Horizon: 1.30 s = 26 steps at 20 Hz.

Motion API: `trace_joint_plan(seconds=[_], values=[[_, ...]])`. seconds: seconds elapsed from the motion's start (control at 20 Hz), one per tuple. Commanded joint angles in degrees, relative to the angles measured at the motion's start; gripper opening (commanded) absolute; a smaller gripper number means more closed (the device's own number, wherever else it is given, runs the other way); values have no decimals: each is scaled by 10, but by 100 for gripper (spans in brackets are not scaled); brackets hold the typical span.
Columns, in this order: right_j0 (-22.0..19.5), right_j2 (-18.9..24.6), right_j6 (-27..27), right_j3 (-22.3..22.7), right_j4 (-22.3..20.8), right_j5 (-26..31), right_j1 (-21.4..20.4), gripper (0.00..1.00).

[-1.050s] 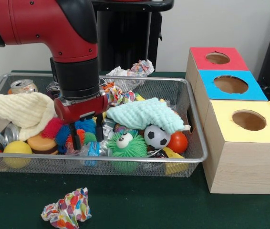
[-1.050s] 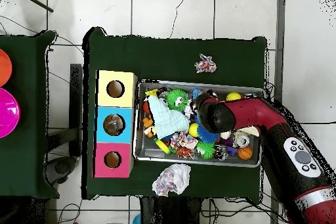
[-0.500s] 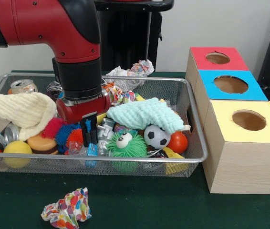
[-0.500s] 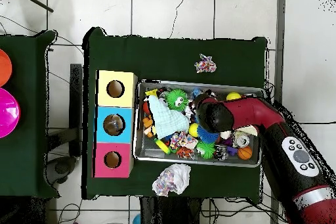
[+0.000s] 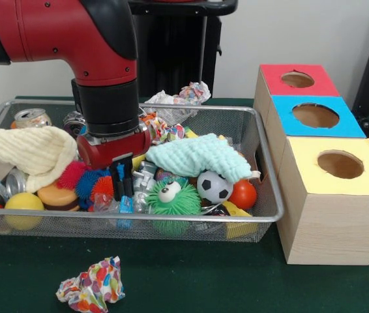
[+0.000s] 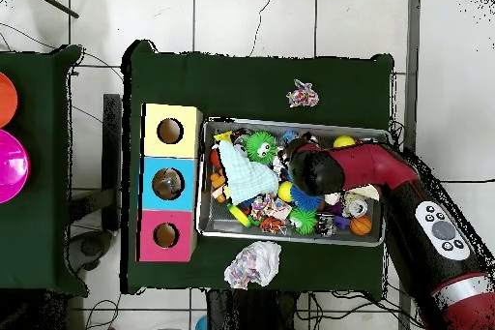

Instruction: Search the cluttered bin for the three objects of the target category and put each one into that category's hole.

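The wire mesh bin (image 5: 171,218) is packed with toys, cloths and cans. My gripper (image 5: 120,182) reaches down into its left middle, fingers close together, shut at a small blue and clear plastic item, right of the spiky balls (image 5: 92,183). A green fuzzy toy with eyes (image 5: 173,197) lies just right of it, then a soccer ball (image 5: 214,186) and a red ball (image 5: 243,194). Right of the bin stand the red box (image 5: 315,85), blue box (image 5: 351,127) and yellow box (image 5: 367,176), each with a round hole. In the overhead view the arm (image 6: 358,166) hides the gripper.
A mint cloth (image 5: 194,156) drapes over the bin's middle and a cream cloth (image 5: 31,151) over its left end. A yellow ball (image 5: 23,207) and cans (image 5: 31,118) sit at the left. One crumpled paper (image 5: 91,285) lies in front of the bin, another (image 5: 184,96) behind it.
Over the last second my gripper stayed in place and its fingers closed from a wide spread to a narrow gap. Nothing has moved in the last half second.
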Motion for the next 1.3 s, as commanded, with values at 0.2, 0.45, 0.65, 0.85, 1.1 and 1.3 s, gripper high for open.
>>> trace_joint_plan(seconds=[0.2,0.45,0.65,0.85,1.1,1.3], values=[[-8,13,-38,-7,20,21,-14,0],[-8,24,-47,13,63,70,-64,0],[-5,24,-59,15,87,93,-86,0],[0,20,-63,14,96,95,-91,0],[4,16,-64,14,106,99,-98,0],[6,13,-68,12,108,98,-98,0]])
